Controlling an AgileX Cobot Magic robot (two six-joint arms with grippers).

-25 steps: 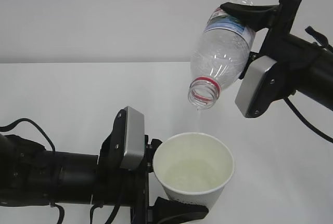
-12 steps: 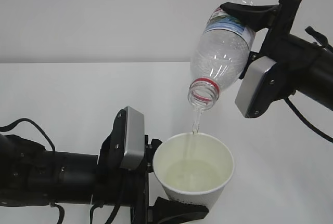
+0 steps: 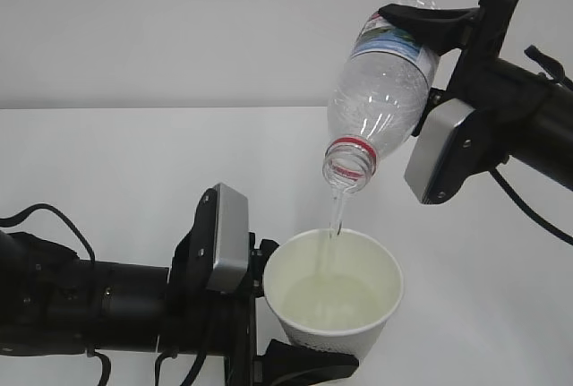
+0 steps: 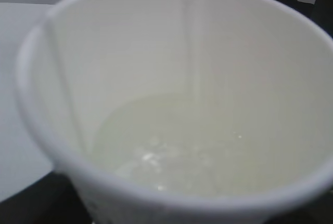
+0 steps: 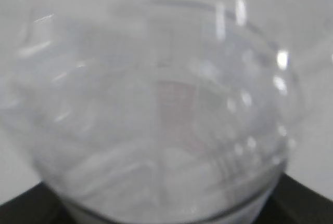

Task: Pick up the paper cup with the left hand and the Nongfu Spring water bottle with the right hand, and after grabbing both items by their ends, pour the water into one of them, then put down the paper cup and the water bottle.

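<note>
The paper cup [image 3: 333, 295] sits low in the exterior view, just right of centre, upright with its mouth open to the top. A shallow pool of water [image 3: 328, 301] covers its bottom, and a thin clear stream falls from above into the cup near its far rim. In the left wrist view the cup [image 4: 41, 104] fills nearly the whole picture, its pale cream inside holding the rippled water [image 4: 171, 146], with the stream coming down past the far rim.

The left hand [image 3: 304, 355] reaches in from the left edge at cup height. Its black fingers [image 3: 309, 364] press against the lower part of the cup's wall, spread wide to the cup's width and clamped on it, so the cup stands at the very tip of this arm, just right of the grey block near the wrist.

Directly above the cup, well apart from it, hangs the Nongfu Spring water bottle [image 3: 380, 90], tilted steeply with its uncapped mouth and red neck ring pointing down and to the left, its base up and to the right. The right hand [image 3: 430, 32] comes in from the right edge and grips the bottle at its raised base end; one black finger [image 3: 425, 19] lies across the top of the bottle near the label. The fingers stand wide, closed around the bottle's body. In the right wrist view the bottle [image 5: 156, 115] is a blurred clear mass filling the picture.

Both rest above a white table [image 3: 107, 162].
</note>
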